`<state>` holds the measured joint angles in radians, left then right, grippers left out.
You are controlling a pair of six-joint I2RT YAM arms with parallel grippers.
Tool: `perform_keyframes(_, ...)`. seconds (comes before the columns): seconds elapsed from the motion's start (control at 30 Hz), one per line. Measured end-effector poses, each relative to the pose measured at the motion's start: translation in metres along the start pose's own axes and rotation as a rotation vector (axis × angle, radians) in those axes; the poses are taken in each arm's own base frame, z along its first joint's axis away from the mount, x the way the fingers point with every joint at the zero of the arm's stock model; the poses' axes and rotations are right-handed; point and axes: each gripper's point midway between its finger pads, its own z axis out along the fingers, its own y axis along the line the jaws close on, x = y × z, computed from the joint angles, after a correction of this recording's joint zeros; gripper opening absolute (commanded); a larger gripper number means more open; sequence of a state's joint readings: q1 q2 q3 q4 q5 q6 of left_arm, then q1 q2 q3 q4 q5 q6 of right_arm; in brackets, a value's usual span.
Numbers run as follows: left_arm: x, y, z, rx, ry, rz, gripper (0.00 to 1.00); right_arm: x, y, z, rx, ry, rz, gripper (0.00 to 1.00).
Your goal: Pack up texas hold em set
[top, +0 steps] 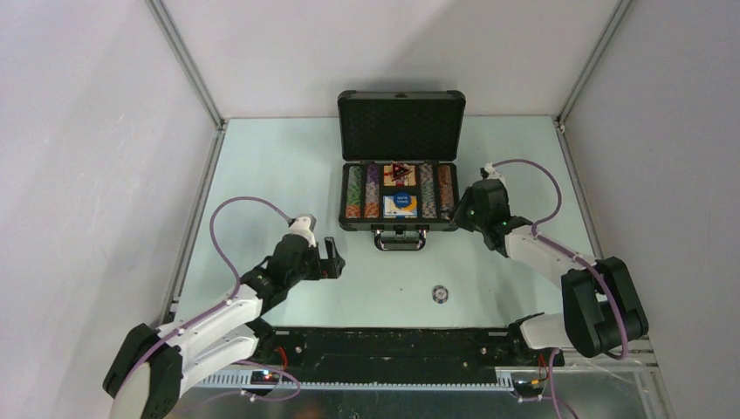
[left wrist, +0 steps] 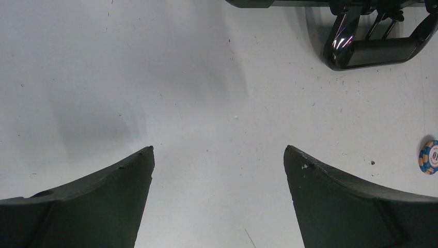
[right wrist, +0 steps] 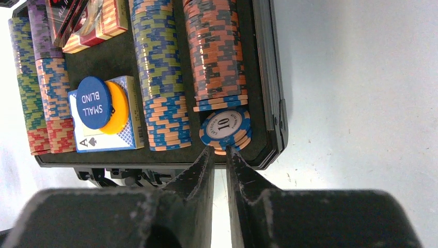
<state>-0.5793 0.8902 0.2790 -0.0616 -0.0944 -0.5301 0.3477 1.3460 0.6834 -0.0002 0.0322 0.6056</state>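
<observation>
Pale table (top: 262, 175); white walls (top: 87, 131)

You get bright, even overhead light on the pale counter (top: 262, 175). In the left wrist view, soft grey shadows lie on it and glare streaks the case's handle (left wrist: 382, 46). The right pincer (right wrist: 221, 150) looks blurred up close, while the chips (right wrist: 217, 57) stay sharp.

One open briefcase (top: 400, 131) holds four rows of poker chips (right wrist: 161, 77), two card boxes (right wrist: 106, 116) and two round buttons (right wrist: 94, 102) stacked together, with one loose chip (top: 440, 294) on the table (top: 279, 166).
</observation>
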Motion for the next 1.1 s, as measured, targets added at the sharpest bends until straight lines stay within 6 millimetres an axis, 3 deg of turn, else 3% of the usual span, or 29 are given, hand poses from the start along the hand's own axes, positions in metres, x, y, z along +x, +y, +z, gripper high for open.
perform_keyframes(1.1,0.000,0.000,0.000,0.000,0.000,0.000,1.00,-0.005,0.001,0.017,-0.003,-0.003,-0.009,0.17)
